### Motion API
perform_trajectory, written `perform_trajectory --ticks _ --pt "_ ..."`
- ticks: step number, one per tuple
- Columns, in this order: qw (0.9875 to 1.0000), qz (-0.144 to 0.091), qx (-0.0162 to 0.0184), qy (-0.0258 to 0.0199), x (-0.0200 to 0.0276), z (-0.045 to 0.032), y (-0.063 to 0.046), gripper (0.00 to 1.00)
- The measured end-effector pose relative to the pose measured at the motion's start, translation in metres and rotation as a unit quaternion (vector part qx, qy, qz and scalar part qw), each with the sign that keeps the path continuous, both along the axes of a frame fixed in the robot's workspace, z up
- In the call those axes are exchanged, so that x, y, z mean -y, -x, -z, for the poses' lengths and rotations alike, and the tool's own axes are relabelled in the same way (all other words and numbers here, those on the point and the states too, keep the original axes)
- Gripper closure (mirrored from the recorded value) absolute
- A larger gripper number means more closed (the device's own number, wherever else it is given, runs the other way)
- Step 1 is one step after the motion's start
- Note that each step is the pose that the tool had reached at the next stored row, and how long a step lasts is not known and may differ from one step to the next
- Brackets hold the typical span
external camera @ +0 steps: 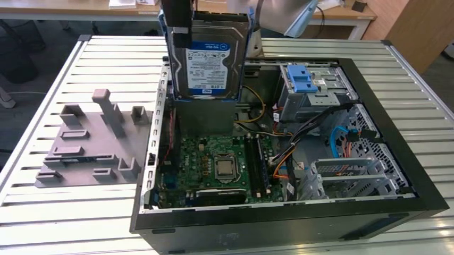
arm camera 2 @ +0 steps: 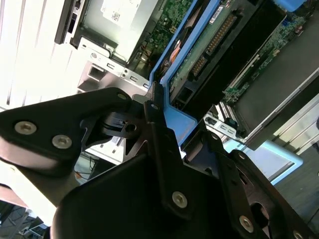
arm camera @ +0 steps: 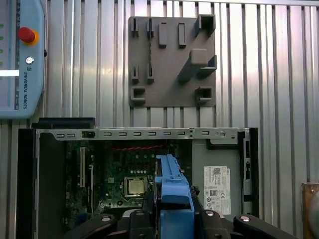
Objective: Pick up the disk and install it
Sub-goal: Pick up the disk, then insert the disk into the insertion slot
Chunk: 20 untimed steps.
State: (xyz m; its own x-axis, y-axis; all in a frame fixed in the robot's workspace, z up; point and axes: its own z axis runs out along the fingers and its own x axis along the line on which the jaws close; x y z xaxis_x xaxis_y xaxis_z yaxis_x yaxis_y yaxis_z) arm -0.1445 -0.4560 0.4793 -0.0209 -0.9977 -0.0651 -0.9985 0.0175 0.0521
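The gripper (arm camera: 172, 211) is clamped on the disk (external camera: 208, 61) — its black fingers (arm camera 2: 158, 127) press against the disk's two broad faces, as both wrist views show; the disk hangs upright in the air, its white-and-blue label facing the exterior camera. It sits above the open computer case (external camera: 284, 226), over the case's far corner towards the exterior view's left; its lower edge hangs above a grey metal box (external camera: 206, 114) inside the case, and I cannot tell whether the two touch.

The grey cage with the blue latch (external camera: 307, 85) stands in the far part of the case towards the exterior view's right, well apart from the disk. Nearer the camera the green motherboard (external camera: 212, 164) lies flat on the case floor, the silver processor at its middle; orange and blue cables (external camera: 341, 141) loop beside it.

The case rests on a slatted metal counter (external camera: 71, 218); beside it, on the exterior view's left, lies a grey fixture plate (external camera: 89, 143) with upright blocks. In the first wrist view a pale-blue pendant with a red button (arm camera: 20, 59) lies on the counter, near the plate.
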Motion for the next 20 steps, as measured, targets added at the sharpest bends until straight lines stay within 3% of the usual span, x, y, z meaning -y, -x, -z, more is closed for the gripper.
perform_trajectory --ticks 20 --pt "1.0 0.0 0.0 0.0001 0.0003 0.0017 -0.045 0.63"
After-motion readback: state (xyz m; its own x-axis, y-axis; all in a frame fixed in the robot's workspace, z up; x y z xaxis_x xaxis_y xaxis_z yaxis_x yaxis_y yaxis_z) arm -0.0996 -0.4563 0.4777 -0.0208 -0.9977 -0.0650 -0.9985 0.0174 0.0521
